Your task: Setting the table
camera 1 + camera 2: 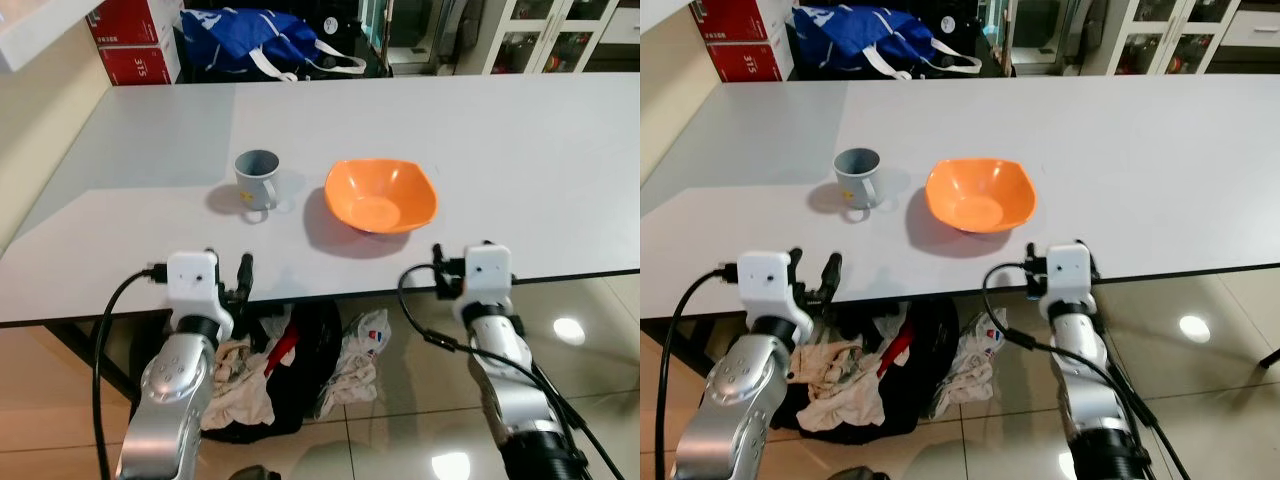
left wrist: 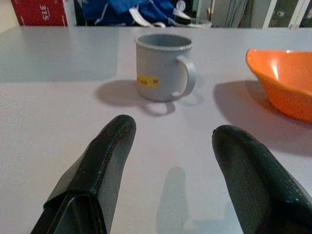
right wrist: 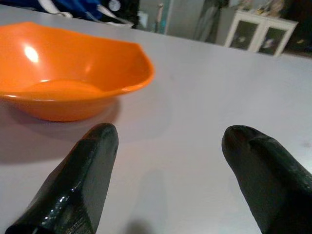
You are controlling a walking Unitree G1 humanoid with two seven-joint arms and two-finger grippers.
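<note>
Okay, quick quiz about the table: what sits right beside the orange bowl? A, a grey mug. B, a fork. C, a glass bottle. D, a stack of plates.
A: a grey mug stands upright on the table, to the robot's left of the orange bowl, apart from it.

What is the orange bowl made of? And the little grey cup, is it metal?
The orange bowl looks like plastic: one even bright colour, a thin rim, and a soft glossy shine where the light hits it. The grey cup has a smooth, dull grey finish with a thin rim and handle and a small yellow label; it could be plastic or enamelled metal, the look leaves that open.
</note>
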